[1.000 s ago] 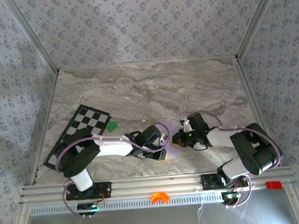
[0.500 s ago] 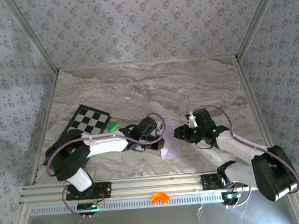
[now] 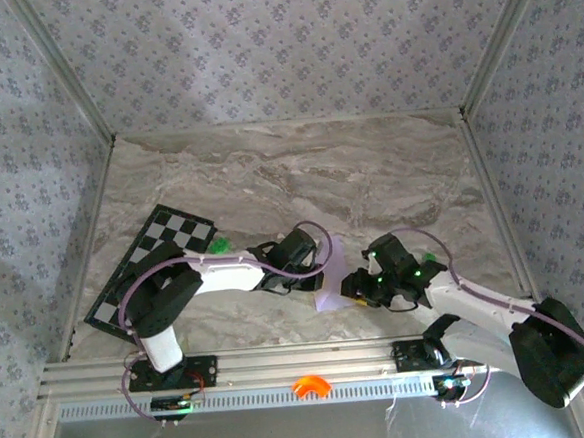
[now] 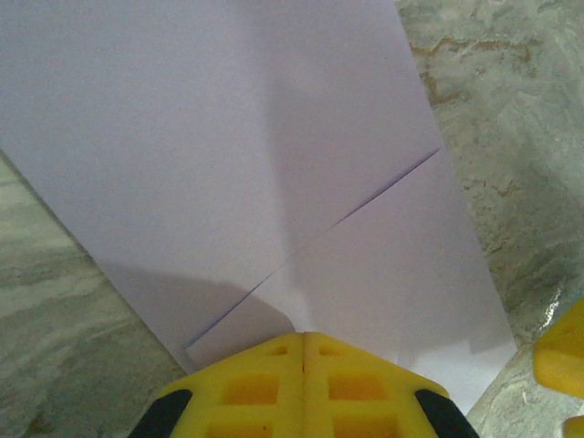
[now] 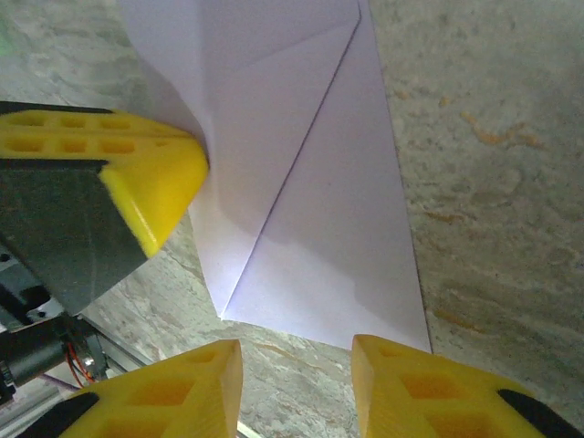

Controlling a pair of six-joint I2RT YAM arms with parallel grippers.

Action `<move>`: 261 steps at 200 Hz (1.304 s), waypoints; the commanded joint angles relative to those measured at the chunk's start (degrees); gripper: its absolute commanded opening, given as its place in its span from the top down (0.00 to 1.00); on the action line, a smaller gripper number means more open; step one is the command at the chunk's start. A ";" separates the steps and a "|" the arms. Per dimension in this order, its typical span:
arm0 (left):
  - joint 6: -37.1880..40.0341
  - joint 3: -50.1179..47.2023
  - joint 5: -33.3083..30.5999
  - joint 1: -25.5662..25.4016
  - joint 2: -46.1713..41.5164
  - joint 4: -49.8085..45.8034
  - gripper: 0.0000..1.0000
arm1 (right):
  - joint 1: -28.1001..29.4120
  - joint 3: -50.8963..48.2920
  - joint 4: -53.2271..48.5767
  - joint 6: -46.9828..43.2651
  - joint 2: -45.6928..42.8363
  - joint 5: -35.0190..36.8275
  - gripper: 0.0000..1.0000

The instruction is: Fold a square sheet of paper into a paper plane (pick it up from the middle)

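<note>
- Pinches the square sheet of paper (image 4: 255, 137) in the left end effector (image 4: 304, 339), fingers clenched flat together on the sheet's near edge, bottom centre of the left wrist view.
- Shows pale lilac paper already creased: diagonal fold lines and an overlapping flap, narrower than a plain square, not yet a pointed dart.
- Lies just below the centre of the top view, between the two end effectors, over the marbled worktop (image 3: 269, 170); cannot tell whether the far edge rests on the stone or hangs clear.
- Hovers the right end effector (image 5: 297, 351) released, fingers parted with nothing between them, just short of the sheet's lower edge at the bottom of the right wrist view.
- Reads as a mid-fold step: one side anchoring the sheet, the other lining up for a fresh hold.
- Calls next for sliding the parted fingers over that lower edge or corner, closing on it, then carrying it across toward the centre crease.
- Risks a skewed crease or a slipped sheet if the anchoring pinch shifts.
</note>
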 commanded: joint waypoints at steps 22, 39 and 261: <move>-1.23 -1.76 -0.47 -0.51 0.92 -0.38 1.00 | 1.47 0.14 0.67 1.33 3.38 3.14 0.62; -0.89 -1.44 -0.11 -0.52 0.98 -1.21 1.00 | 1.42 -0.36 0.82 1.99 4.01 4.33 0.62; -0.76 -1.38 1.63 0.19 0.53 -0.39 0.99 | -13.93 4.90 21.68 -7.95 20.68 -17.63 0.56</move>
